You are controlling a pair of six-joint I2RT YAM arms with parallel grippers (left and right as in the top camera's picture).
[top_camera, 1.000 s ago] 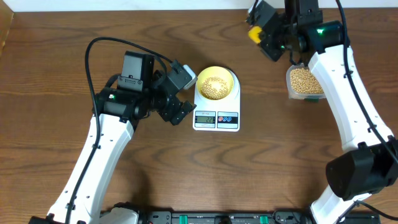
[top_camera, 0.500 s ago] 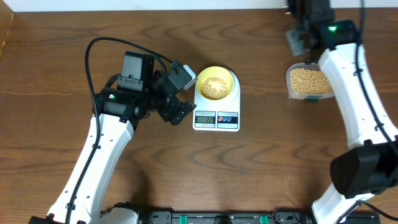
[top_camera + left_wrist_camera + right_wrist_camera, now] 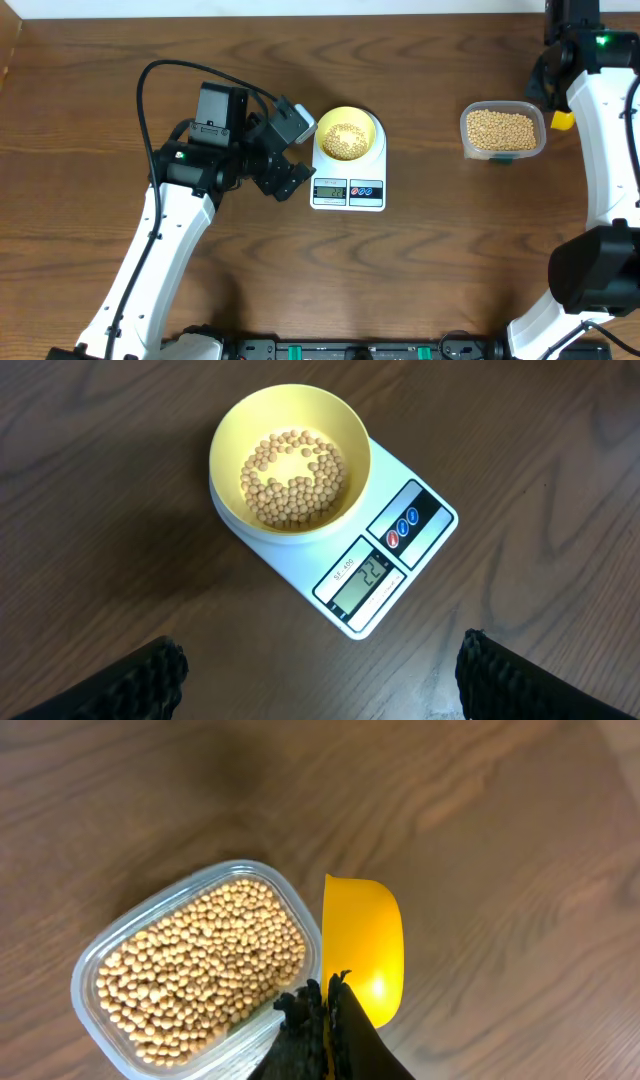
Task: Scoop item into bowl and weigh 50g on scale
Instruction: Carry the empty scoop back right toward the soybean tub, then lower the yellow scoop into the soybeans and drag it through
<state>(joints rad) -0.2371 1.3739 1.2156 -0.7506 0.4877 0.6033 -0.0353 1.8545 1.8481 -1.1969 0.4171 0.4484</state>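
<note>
The pale-yellow bowl (image 3: pixel 373 124) stands on the white scale (image 3: pixel 348 176) and holds a thin layer of tan beans (image 3: pixel 346 139). In the left wrist view the bowl (image 3: pixel 345 415), its beans (image 3: pixel 293 475) and the scale (image 3: pixel 395 475) lie ahead of my left gripper (image 3: pixel 320 680), which is open and empty. In the overhead view this left gripper (image 3: pixel 297 150) sits just left of the scale. My right gripper (image 3: pixel 328 1000) is shut on the handle of a bright yellow scoop (image 3: pixel 365 945). The scoop (image 3: pixel 563 120) hangs just right of the clear tub (image 3: pixel 504 155).
The clear plastic tub (image 3: pixel 235 1042) is full of beans (image 3: pixel 200 965) and sits at the right of the table. A black cable (image 3: pixel 150 90) loops above the left arm. The table's back edge runs along the top of the overhead view.
My right arm has swung the scoop from back left of the tub over to its right side. The left arm, bowl and scale have not moved.
</note>
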